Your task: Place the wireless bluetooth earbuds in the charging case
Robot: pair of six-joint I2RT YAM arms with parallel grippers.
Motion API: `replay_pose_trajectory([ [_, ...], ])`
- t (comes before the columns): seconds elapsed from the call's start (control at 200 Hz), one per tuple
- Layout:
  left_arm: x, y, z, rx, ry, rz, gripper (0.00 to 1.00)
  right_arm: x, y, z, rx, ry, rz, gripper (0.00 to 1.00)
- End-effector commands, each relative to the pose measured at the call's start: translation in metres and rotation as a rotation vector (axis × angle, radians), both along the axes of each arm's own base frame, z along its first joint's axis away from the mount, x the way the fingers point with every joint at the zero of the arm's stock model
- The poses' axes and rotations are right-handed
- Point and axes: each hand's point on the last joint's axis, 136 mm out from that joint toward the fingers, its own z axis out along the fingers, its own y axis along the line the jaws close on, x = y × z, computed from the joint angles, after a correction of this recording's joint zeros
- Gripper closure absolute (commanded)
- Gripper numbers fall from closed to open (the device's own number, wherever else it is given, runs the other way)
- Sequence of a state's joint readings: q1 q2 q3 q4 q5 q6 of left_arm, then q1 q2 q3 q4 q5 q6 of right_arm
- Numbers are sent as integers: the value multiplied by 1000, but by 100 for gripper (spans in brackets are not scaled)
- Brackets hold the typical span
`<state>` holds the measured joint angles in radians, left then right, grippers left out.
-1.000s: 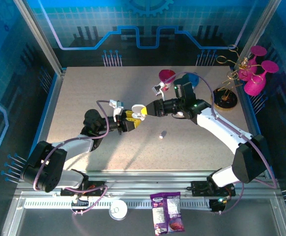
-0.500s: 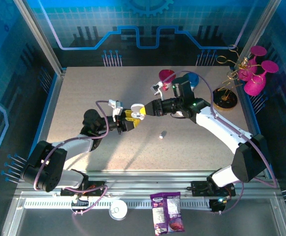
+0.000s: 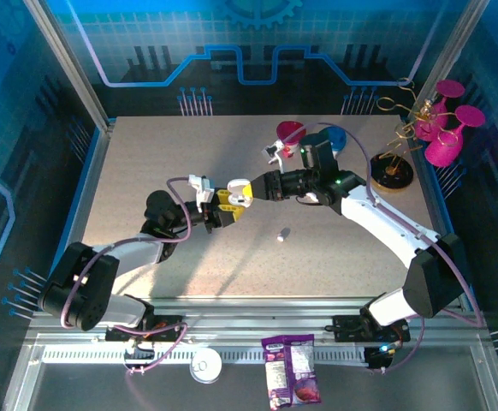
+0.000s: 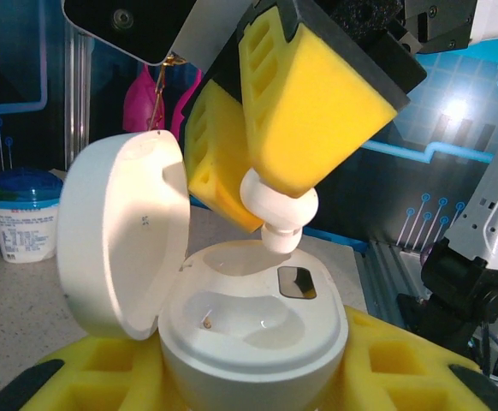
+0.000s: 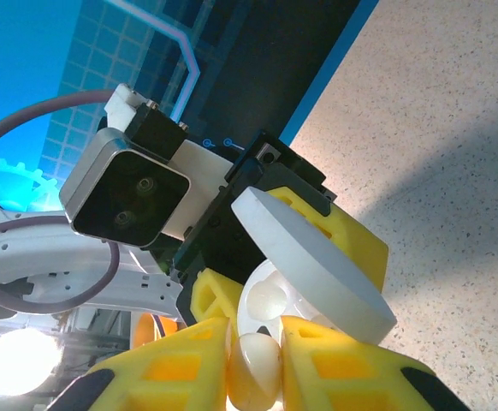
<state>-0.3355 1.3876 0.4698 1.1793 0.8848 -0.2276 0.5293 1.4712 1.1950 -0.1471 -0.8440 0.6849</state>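
Pointing stem-down, the earbud [image 4: 279, 210] stands with its long axis nearly upright over the charging case [image 4: 253, 342]. The right gripper [image 4: 262, 184] is clenched on the earbud's rounded head between yellow pads [image 4: 317, 111]. The earbud's lower end meets the right side of the case's top face. The lid [image 4: 121, 231] is swung open to the left and stands upright, so the hollowed top is exposed from above and from the right. The left gripper [image 3: 226, 205] grasps the case body from both sides with its own foam fingers [image 4: 394, 360], holding it above the table [image 3: 146, 154], near the middle. From above, the 2 grippers meet tip to tip, well apart from every table edge. A 2nd earbud [image 3: 283, 233] lies alone on the table just in front of them, with bare surface all around it. A pink cup [image 3: 290, 133] and a blue cup [image 3: 334, 137] sit behind the right arm.
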Motion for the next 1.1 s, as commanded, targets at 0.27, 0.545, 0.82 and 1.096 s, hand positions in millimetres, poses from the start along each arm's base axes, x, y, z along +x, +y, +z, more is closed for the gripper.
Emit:
replay_pose_trajectory([
  [0.27,-11,-1,17,-26,-143,-43,74,2,-3,-28,-124,-20,-42,77],
  [0.545,-14,-2,21,-49,-123,-69,74,6,-2,-30,-160,-57,-59,69],
  [0.82,-14,-3,22,-50,-121,-78,74,8,-8,-23,-186,-92,-97,67],
  [1.096,-13,-4,20,-43,-112,-84,74,6,-3,-15,-194,-157,-96,80],
])
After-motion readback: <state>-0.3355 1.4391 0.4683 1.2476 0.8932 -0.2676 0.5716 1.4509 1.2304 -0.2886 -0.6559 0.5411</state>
